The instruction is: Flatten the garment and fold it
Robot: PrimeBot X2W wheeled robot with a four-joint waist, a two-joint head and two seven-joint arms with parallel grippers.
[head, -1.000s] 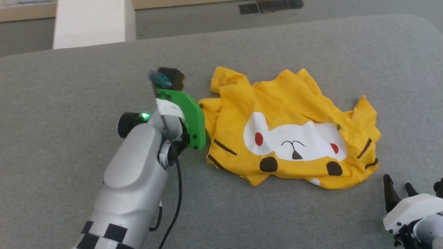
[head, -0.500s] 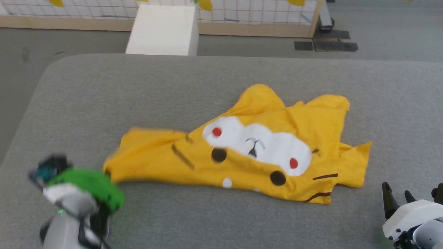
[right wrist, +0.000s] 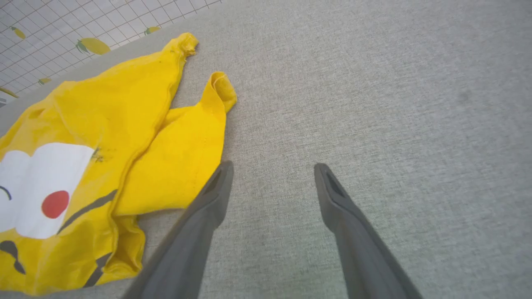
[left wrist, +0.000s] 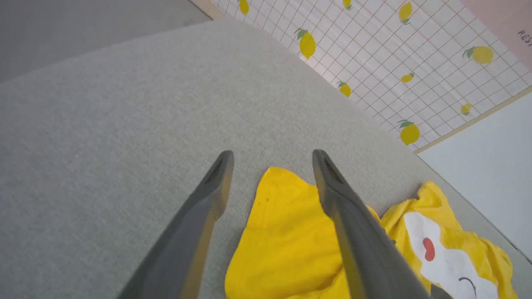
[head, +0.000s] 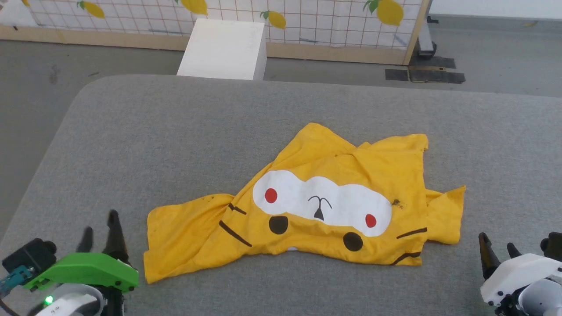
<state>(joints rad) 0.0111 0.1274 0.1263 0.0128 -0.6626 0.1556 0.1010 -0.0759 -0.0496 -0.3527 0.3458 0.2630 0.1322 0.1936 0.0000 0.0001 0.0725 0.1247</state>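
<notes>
Flattening step: the garment (head: 325, 193) lies rumpled; left hand (head: 101, 237) and right hand (head: 497, 243) gape empty; next probably needs corner grips

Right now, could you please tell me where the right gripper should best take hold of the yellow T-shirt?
Probably the sleeve flap at the T-shirt's right edge, coming in low from the right with the open right gripper: it juts clear of the bunched body and lies nearest that gripper.
</notes>
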